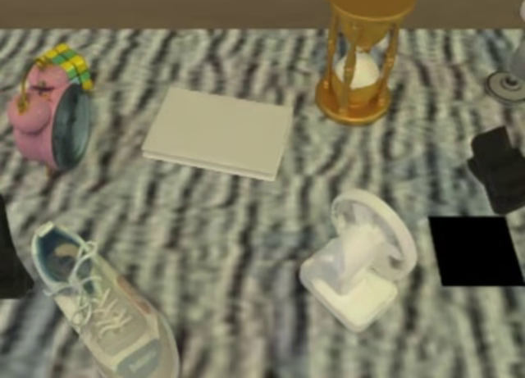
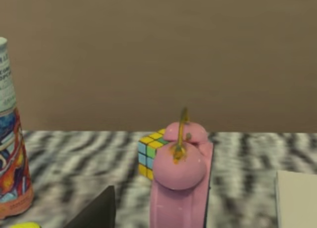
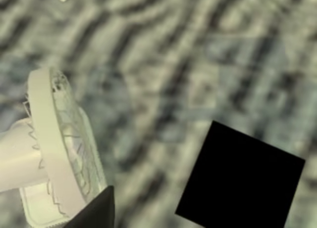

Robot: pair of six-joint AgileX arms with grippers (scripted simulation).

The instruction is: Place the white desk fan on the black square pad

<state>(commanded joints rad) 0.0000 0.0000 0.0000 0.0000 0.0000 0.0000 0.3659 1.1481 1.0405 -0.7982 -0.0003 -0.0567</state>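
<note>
The white desk fan (image 1: pixel 361 259) stands on the striped cloth right of centre, its ringed head tilted toward the black square pad (image 1: pixel 476 251), which lies flat just to its right with a small gap between them. My right gripper (image 1: pixel 499 171) hovers open at the right edge, behind the pad and apart from the fan. In the right wrist view, the fan (image 3: pixel 49 154) and the pad (image 3: pixel 240 176) both lie below, with one dark fingertip (image 3: pixel 99 213) showing beside the fan's head. My left gripper (image 1: pixel 10 255) is parked open at the left edge.
A cream closed book (image 1: pixel 217 134) lies behind the fan. A gold hourglass (image 1: pixel 361 54) stands at the back. A pink alarm clock (image 1: pixel 49 116) with a colour cube (image 1: pixel 70 62) sits at the back left, and a sneaker (image 1: pixel 102 312) at the front left.
</note>
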